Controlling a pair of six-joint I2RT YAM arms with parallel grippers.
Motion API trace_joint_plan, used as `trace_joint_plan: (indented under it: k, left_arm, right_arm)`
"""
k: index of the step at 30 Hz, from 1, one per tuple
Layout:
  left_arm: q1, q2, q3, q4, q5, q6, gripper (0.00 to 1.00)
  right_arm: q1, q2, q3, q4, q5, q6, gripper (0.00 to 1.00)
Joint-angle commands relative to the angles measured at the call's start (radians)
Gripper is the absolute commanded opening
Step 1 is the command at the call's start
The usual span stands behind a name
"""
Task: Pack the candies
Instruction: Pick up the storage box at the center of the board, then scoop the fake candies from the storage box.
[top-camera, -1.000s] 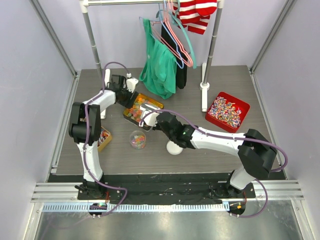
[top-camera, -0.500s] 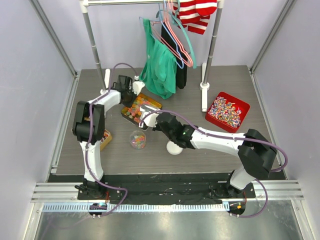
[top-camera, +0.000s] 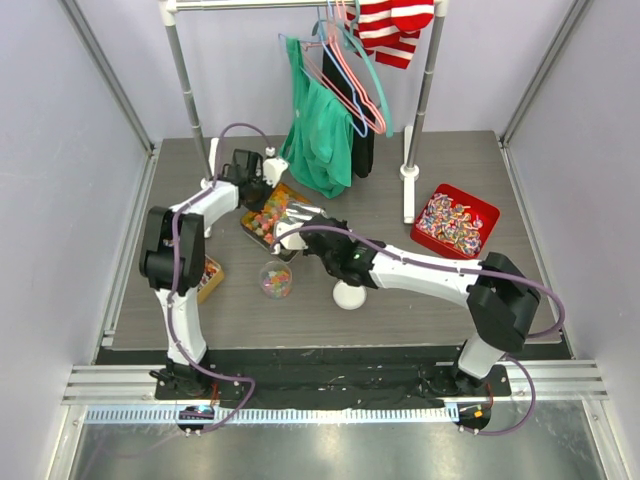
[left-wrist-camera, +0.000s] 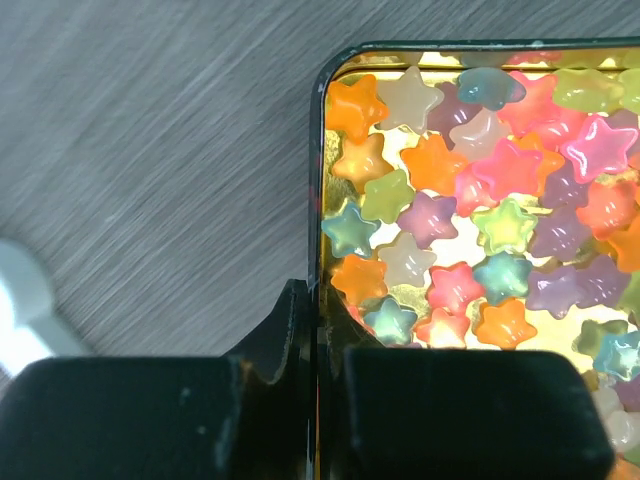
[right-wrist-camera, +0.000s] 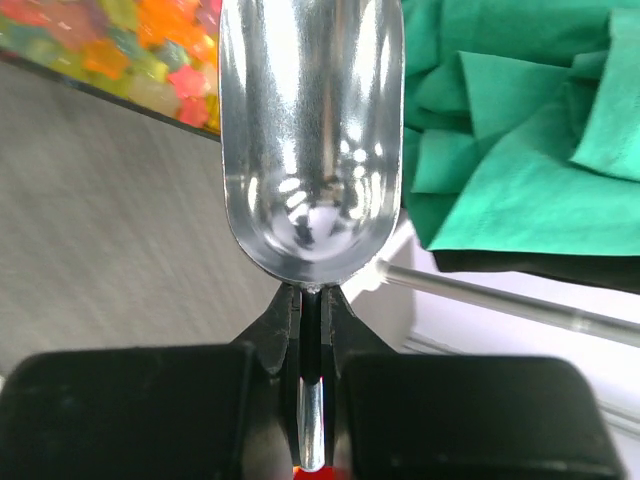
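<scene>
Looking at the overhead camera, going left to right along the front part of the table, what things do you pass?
Small gold tin → clear cup of candies → white round object → red tray of wrapped candies.

Bright, even overhead light, soft faint shadows on tabletop (top-camera: 460, 165). Left wrist sharp: candies (left-wrist-camera: 480, 200) glossy with specular spots, gold tin (left-wrist-camera: 321, 170) glaring between them. Right wrist: scoop (right-wrist-camera: 310, 130) mirrors white streaks, far candies and green cloth (right-wrist-camera: 500, 120) slightly soft
</scene>
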Motion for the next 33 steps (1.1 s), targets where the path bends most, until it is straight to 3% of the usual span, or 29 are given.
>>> trace_joint_plan:
  k: [1, 12, 22, 28, 33]
  left_arm:
    - [-0.019, -0.165, -0.089, 0.215, -0.099, -0.023, 0.0]
    - [-0.075, -0.287, -0.278, 0.432, -0.116, -0.069, 0.0]
    - [-0.081, -0.337, -0.354, 0.562, -0.168, -0.08, 0.0]
    - [-0.082, -0.346, -0.381, 0.636, -0.233, -0.084, 0.0]
    - [-0.085, -0.345, -0.368, 0.613, -0.233, -0.078, 0.0]
  right_arm:
    - [0.005, 0.057, 0.071, 0.001, 0.134, -0.157, 0.01]
    - [0.002, 0.199, 0.18, 0.0, 0.253, -0.374, 0.01]
    - [0.002, 0.279, 0.208, 0.007, 0.336, -0.542, 0.01]
    - [-0.001, 0.29, 0.2, 0.096, 0.362, -0.628, 0.01]
    - [-0.01, 0.295, 0.173, 0.099, 0.367, -0.668, 0.01]
